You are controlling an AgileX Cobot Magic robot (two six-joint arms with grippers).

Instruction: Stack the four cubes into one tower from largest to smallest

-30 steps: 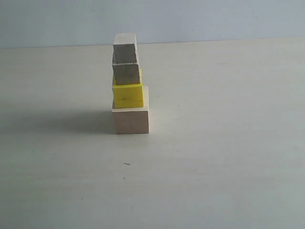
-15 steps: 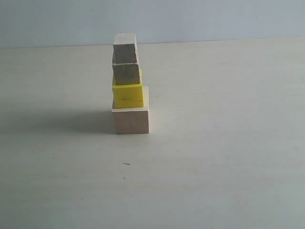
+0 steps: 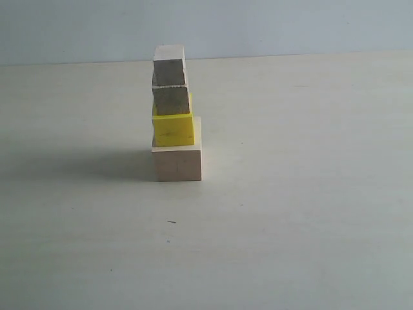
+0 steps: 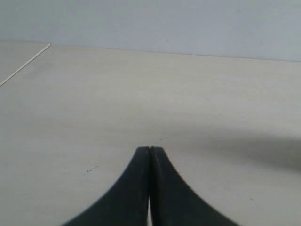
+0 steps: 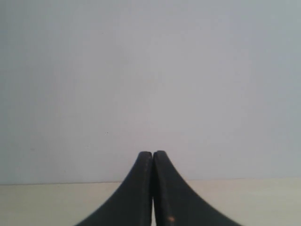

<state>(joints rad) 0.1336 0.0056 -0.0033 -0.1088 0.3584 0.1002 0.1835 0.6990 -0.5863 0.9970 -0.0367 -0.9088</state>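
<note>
No text, label, brand, number or sign can be read on anything in any of the three views.

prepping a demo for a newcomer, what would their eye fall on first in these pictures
The tower, alone on the pale table, left of the middle in the exterior view: a large wood cube at the bottom, a bright yellow cube on it, and two small wood cubes on top. The yellow one is the only strong colour. In each wrist view, black jaws stand shut and empty.
</note>
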